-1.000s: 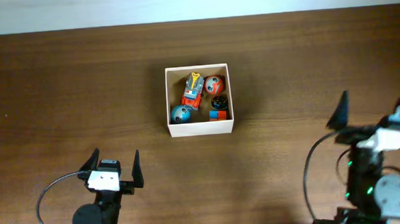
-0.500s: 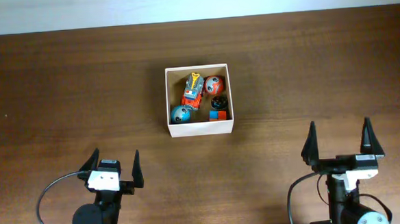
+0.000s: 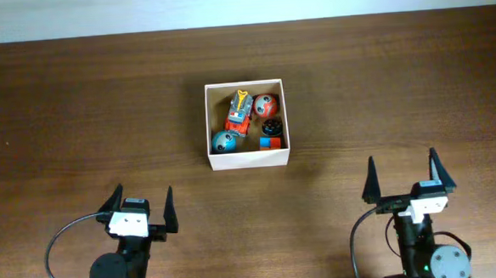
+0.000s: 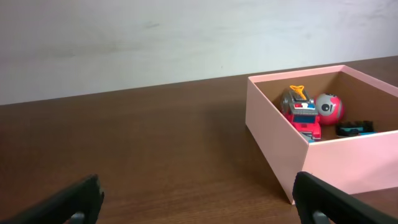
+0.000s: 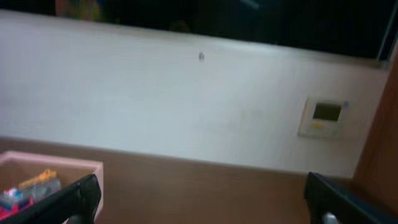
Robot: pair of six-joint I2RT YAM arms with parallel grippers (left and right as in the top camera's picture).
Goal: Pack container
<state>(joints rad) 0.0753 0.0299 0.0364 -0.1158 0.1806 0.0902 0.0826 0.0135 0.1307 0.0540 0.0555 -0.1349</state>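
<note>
The container [image 3: 249, 159], a square cream-white box, sits at the table's middle. It holds a red toy truck [image 3: 238, 112], a red ball [image 3: 265, 103], a blue ball [image 3: 223, 141], a small black toy [image 3: 270, 127] and a red-and-blue block [image 3: 270, 142]. My left gripper [image 3: 140, 201] is open and empty, near the front edge, left of the box. My right gripper [image 3: 402, 172] is open and empty, near the front edge, right of the box. The box also shows in the left wrist view [image 4: 273, 118] and at the left edge of the right wrist view [image 5: 37, 164].
A white wall runs behind the table [image 3: 76, 105]. A small wall panel [image 5: 323, 116] shows in the right wrist view.
My right arm has swung left and is still moving near the front edge, its open fingers now pointing toward the far side. The left arm and the box have not moved.
</note>
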